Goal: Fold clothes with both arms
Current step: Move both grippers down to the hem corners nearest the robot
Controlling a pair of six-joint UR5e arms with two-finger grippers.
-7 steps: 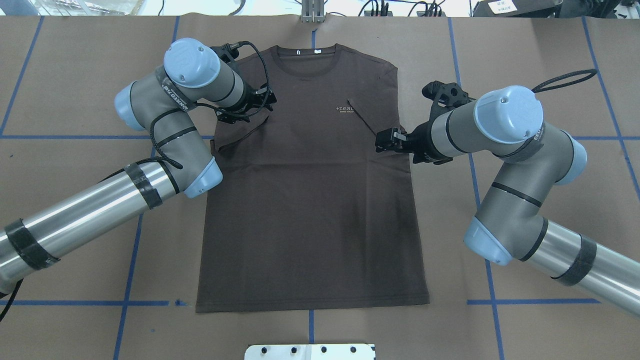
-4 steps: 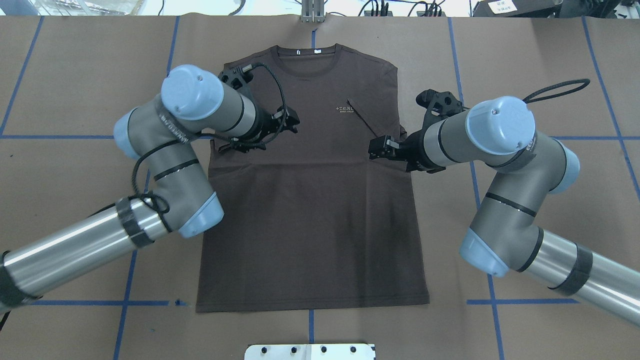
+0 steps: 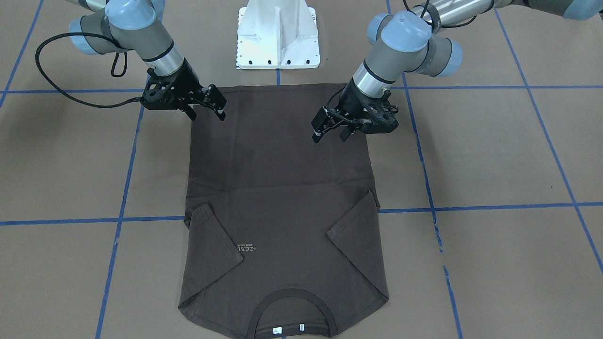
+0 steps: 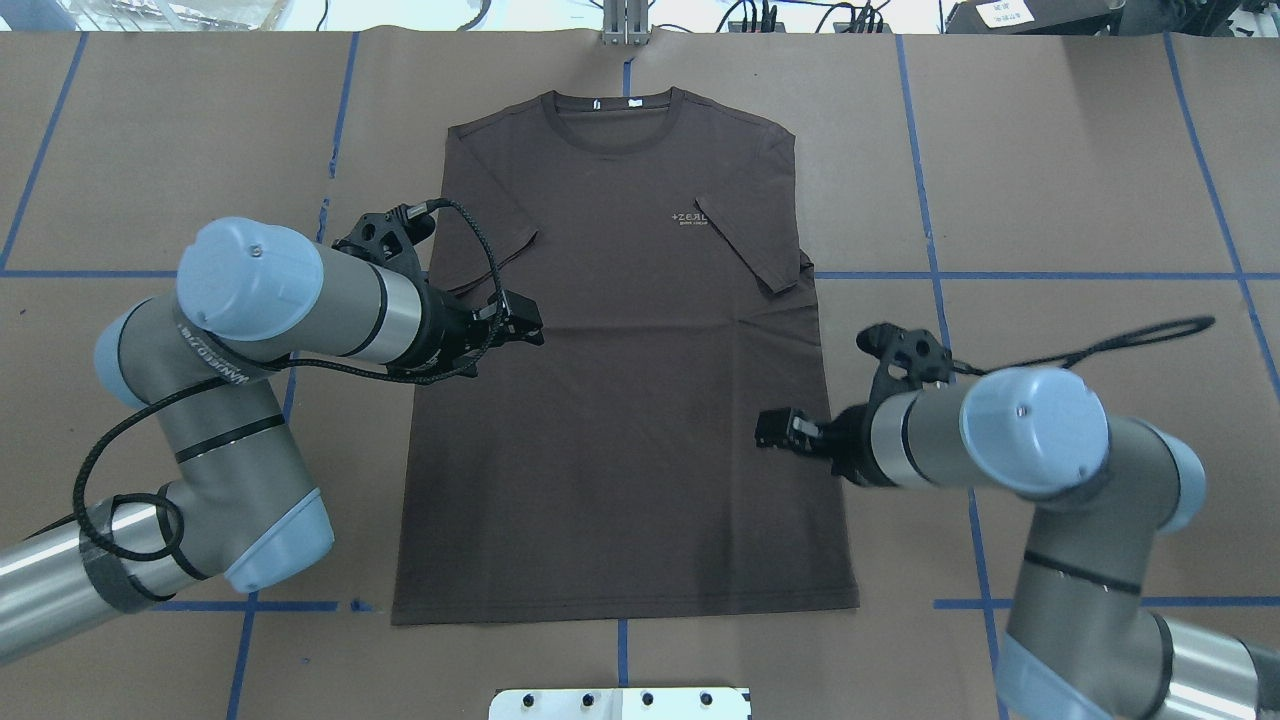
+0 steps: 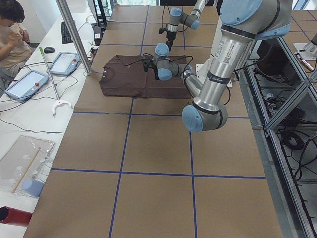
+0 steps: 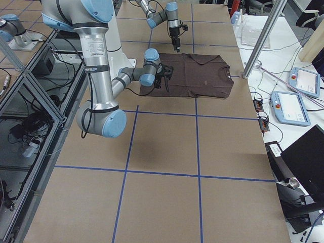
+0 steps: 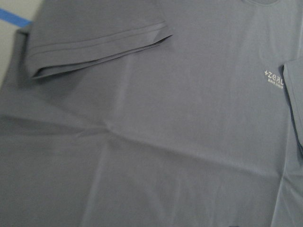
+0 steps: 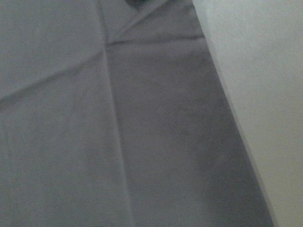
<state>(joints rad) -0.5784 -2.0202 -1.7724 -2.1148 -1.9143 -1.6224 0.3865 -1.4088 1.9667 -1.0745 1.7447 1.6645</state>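
T-shirt (image 4: pixel 620 420) flat on brown table (image 4: pixel 1050 150), both sleeves folded inward. Left gripper (image 4: pixel 528 325) and right gripper (image 4: pixel 768 430) hover over its two sides — jaws spread on each.

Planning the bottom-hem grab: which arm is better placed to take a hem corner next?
Right, probably. The right claw hangs over the T-shirt by its side edge, nearer the hem; the left claw sits farther up, just below the folded sleeve.
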